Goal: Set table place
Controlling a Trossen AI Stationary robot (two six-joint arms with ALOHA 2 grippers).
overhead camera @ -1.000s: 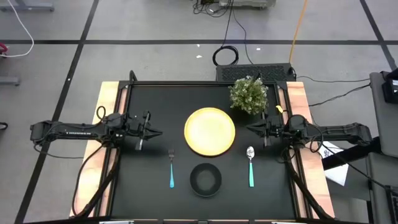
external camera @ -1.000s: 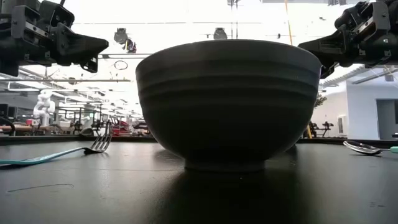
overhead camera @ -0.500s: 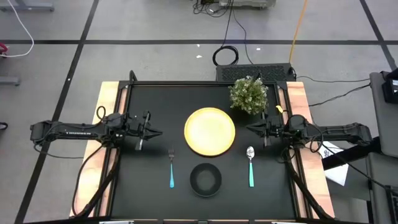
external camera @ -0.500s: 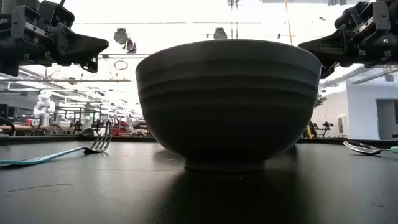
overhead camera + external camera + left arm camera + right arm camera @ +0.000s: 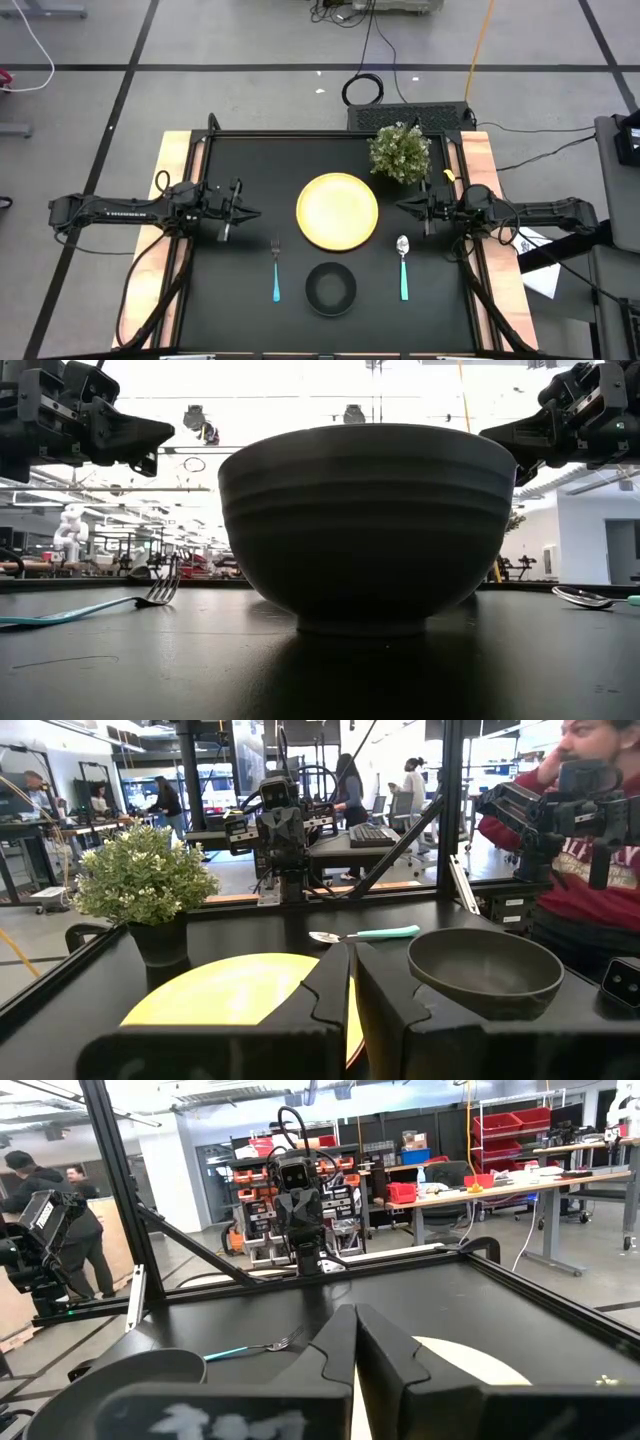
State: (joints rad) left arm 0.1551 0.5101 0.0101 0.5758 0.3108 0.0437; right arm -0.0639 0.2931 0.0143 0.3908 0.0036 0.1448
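Black bench (image 5: 240, 290) fills the view, yellow plate (image 5: 338, 211) dead centre. Plant (image 5: 400, 152) sits at the plate's one o'clock. Bowl (image 5: 331, 288) lies at six o'clock, fork (image 5: 276, 268) at seven, spoon (image 5: 403, 264) at five — all lying free. Left gripper (image 5: 252, 213) hovers at nine o'clock, jaws closed, empty; right gripper (image 5: 405, 207) at three o'clock — jaws closed, nothing held.

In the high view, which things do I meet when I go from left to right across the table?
left gripper → fork → yellow plate → spoon → right gripper. The black bowl and the potted plant overlap others in this order, so I leave them out.
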